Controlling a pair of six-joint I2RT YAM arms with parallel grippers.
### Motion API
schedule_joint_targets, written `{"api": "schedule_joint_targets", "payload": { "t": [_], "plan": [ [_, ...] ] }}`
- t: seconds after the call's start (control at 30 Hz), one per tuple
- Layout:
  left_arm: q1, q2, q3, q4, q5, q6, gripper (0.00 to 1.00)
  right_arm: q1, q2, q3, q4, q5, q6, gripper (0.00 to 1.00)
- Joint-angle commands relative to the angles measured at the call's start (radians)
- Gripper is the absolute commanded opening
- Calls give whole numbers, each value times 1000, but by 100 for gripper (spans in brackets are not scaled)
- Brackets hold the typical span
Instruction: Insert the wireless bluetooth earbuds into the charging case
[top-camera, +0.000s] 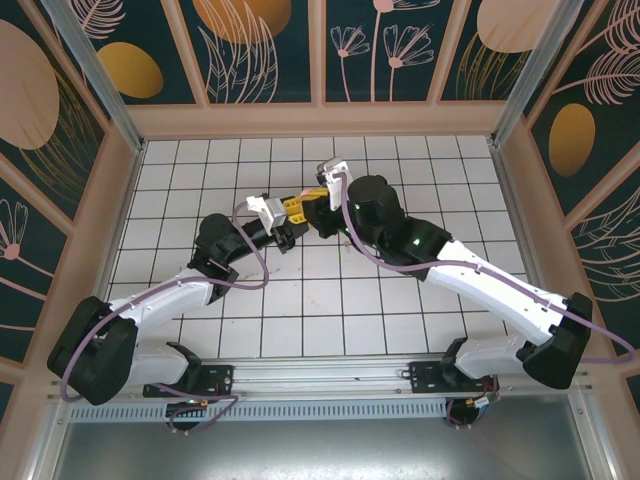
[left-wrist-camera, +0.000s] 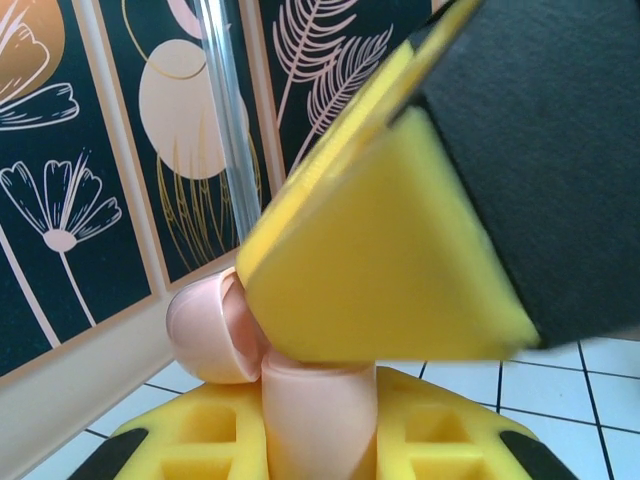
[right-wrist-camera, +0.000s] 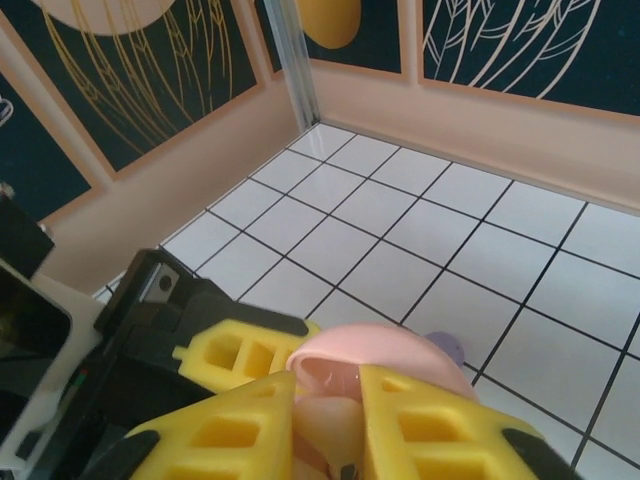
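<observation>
**A:** Nearest first, at the bottom of the left wrist view. What is the left gripper (left-wrist-camera: 320, 445) doing?

**B:** It is clenched on the pink charging case (left-wrist-camera: 315, 405). The case stands upright between its yellow fingers (left-wrist-camera: 200, 440), with the lid (left-wrist-camera: 205, 335) tipped open to the left.

**A:** And the big yellow wedge just above?

**B:** That is a finger of the right gripper (right-wrist-camera: 328, 400), hanging right over the case mouth.

**A:** Is it carrying an earbud?

**B:** I cannot tell. In the lower middle of its own view, a pale pink shape (right-wrist-camera: 325, 430) sits between its fingers. It could be an earbud or the inside of the case. I also cannot tell whether those jaws are clamped or slack.

**A:** So which step is this?

**B:** I'd judge it is seating a pink earbud in its well. The next move calls for lining the stem up with the socket and pressing down gently. Then the right gripper lets go while the left holds the case steady.

**A:** And farther out?

**B:** A lilac bit (right-wrist-camera: 447, 348) peeks out just right of the lid, and I can't say what it is. Beyond it is the white tiled table (right-wrist-camera: 400, 230), and then the floral wall panels (right-wrist-camera: 150, 70) across the top.
</observation>
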Motion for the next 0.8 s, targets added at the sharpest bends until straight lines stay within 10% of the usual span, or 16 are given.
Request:
{"api": "schedule_joint_targets", "payload": {
  "t": [0.0, 0.33, 0.77],
  "plan": [
    [-6, 6, 51, 102, 7, -23, 0, 6, 31, 44, -77, -18, 14, 34],
    [-7, 36, 2, 189, -26, -77, 0, -97, -38, 198, -128, -13, 162, 63],
    [-7, 15, -28, 204, -58, -86, 0, -336, -42, -12, -187, -118, 338, 64]
  ]
}}
